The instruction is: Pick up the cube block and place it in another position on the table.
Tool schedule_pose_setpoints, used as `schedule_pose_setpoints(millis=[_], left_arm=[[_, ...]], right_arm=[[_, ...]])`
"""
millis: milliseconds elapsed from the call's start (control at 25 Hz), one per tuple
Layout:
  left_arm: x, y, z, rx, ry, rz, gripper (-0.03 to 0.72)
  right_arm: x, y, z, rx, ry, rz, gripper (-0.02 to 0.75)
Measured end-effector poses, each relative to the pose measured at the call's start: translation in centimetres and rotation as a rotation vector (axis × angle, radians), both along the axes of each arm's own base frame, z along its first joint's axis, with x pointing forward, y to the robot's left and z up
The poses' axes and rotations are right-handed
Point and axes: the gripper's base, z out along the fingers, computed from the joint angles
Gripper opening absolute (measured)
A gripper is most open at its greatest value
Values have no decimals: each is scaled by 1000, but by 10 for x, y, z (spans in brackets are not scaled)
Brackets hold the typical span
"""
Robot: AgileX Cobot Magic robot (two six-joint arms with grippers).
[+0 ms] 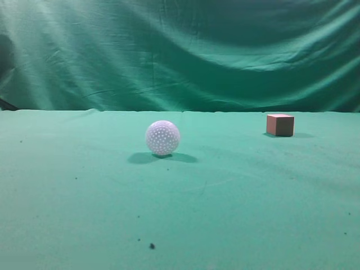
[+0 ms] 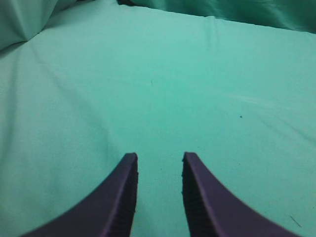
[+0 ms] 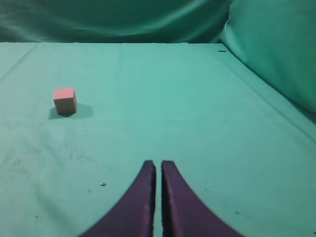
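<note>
The reddish-brown cube block (image 1: 280, 124) sits on the green table (image 1: 253, 197) at the far right, and shows in the right wrist view (image 3: 65, 100) at the upper left. My right gripper (image 3: 158, 165) is shut and empty, well short of the cube and to its right. My left gripper (image 2: 159, 159) is open and empty over bare cloth; the cube is not in its view. Neither gripper shows in the exterior view.
A pale lilac, white-dotted ball (image 1: 162, 137) rests near the table's middle, left of the cube. A wrinkled green curtain (image 1: 180, 50) hangs behind the table and rises along the right side (image 3: 276, 54).
</note>
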Motion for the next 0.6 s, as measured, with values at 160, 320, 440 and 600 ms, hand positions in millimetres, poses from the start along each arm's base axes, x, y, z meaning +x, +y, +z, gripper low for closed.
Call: schedule_pose_setpoints(millis=[160, 320, 440, 600], left_arm=[[0, 0, 0, 0, 0, 0, 262], [0, 0, 0, 0, 0, 0, 262], [0, 0, 0, 0, 0, 0, 262], [0, 0, 0, 0, 0, 0, 262]], right_arm=[[-1, 1, -4, 42, 42, 4, 0], [-1, 2, -4, 51, 46, 5, 0], [-1, 2, -4, 51, 46, 5, 0], [-2, 2, -4, 51, 48, 5, 0]])
